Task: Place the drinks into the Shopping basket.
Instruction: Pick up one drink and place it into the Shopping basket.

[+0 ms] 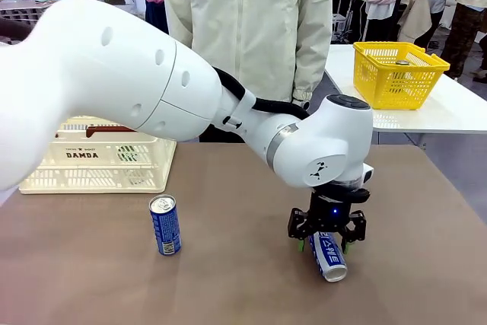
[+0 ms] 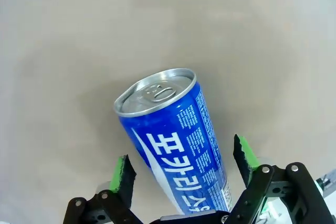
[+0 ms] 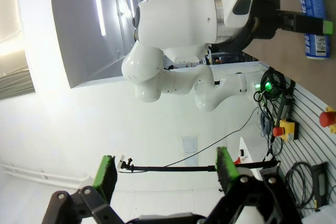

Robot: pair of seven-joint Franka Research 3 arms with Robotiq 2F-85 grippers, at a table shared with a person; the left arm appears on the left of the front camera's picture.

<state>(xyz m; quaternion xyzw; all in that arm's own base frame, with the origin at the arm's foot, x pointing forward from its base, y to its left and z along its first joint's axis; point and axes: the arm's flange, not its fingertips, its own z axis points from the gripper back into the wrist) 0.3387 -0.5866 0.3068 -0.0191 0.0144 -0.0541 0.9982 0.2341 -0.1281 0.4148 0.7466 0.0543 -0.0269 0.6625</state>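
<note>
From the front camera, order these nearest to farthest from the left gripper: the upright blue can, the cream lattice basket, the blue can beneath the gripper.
1. Blue aluminium can lying on its side, between the open fingers of the left gripper, on the robot's right.
2. Upright blue aluminium can, off to its left.
3. Cream plastic lattice basket with red-brown handle, far left, behind that can.

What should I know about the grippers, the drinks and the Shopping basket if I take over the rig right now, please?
Left gripper: open, astride a blue can lying on its side, pads clear of it.
Right gripper: open, holding nothing.
Second blue can: upright on the table, near the Shopping basket.
Done: neither can is in the basket yet.
Left: grasp each can and place it in the basket.
</note>
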